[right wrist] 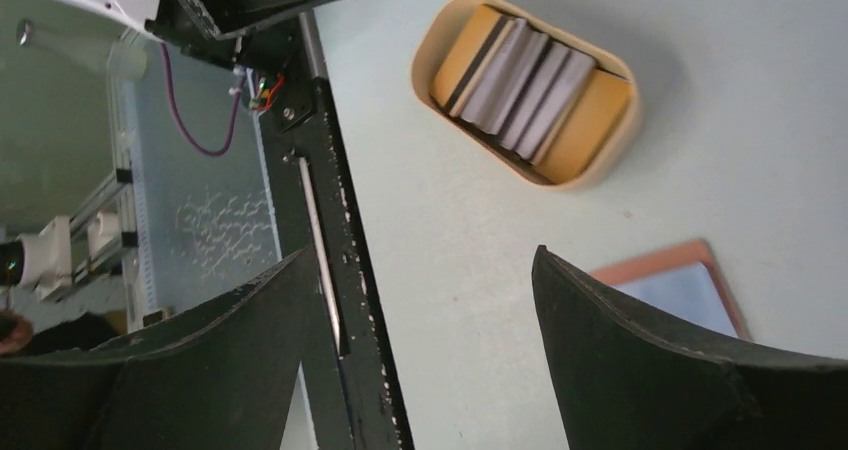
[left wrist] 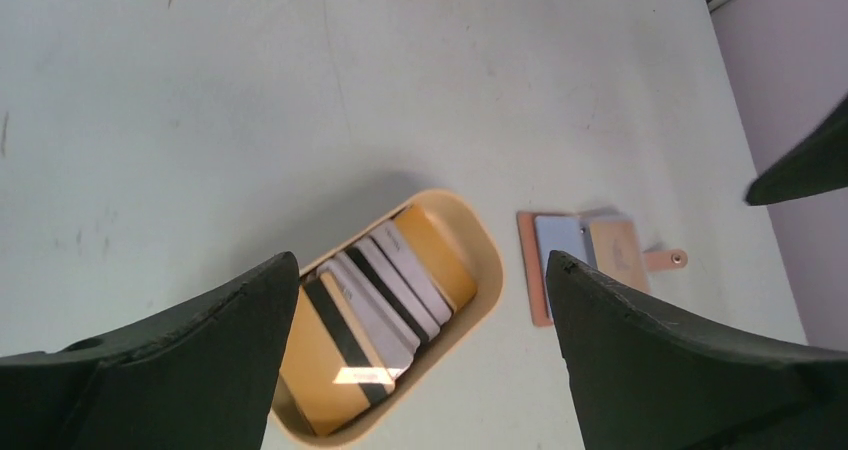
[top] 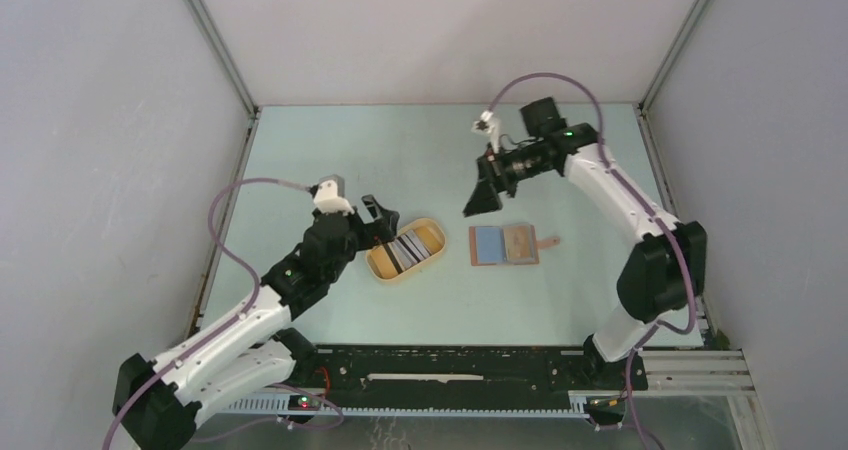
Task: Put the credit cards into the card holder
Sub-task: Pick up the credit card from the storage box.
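left pincer (top: 378, 218): wide open, holding nothing, hovering well above the tray
right pincer (top: 483, 196): wide open and empty, raised well above the desk (top: 330, 150)
credit cards (left wrist: 380, 295): right below the left pincer, between its fingers; they lean overlapped in a row inside the yellow tray (left wrist: 492, 270), well apart from the right pincer
card holder (top: 505, 244): lies open and flat just beside the tray, past the left pincer's right finger and below the right pincer, lining up, snap tab sticking out on the far side from the tray
handling: the cards look light, thin, stiff and slick; the holder looks soft and likely to slide
where to hold: probably one card's raised edge, pinched across its faces
in the way: the tray wall hems the cards in and neighbouring cards overlap, so two may lift together
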### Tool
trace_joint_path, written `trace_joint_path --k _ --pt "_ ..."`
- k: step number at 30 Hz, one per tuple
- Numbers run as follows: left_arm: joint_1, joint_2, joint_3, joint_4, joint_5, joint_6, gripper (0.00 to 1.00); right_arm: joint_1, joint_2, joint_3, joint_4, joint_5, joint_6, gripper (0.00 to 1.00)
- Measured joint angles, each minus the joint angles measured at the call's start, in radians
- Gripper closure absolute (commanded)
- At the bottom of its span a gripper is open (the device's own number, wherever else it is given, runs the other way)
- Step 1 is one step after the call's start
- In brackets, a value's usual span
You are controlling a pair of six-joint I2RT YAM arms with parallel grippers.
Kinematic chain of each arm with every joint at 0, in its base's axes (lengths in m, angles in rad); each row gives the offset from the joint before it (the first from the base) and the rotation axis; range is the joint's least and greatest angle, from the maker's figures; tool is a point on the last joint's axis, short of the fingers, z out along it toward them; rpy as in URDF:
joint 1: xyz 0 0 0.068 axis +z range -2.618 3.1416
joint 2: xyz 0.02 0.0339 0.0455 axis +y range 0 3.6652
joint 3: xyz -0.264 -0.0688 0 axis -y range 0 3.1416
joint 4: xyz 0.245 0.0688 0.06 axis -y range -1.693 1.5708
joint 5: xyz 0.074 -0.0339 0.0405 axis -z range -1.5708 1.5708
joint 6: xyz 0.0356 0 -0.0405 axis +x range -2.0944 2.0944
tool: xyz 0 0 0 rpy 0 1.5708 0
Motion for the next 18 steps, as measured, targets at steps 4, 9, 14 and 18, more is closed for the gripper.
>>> trace_joint_path --k 4,9,14,18 --pt "0.000 -0.091 -0.125 0.026 -0.006 -0.111 0.04 0.129 0.150 0.082 0.001 0.029 0.035 0.30" --pt "0.000 -0.106 -0.217 0.058 -0.006 -0.233 0.07 0.235 0.402 0.251 -0.011 0.083 0.098 0.37" --pt "0.000 -0.105 -0.249 0.071 -0.009 -0.307 0.13 0.304 0.539 0.340 -0.013 0.122 0.158 0.44" --pt "0.001 -0.105 -0.254 0.067 -0.013 -0.343 0.23 0.343 0.575 0.351 -0.011 0.129 0.202 0.50"
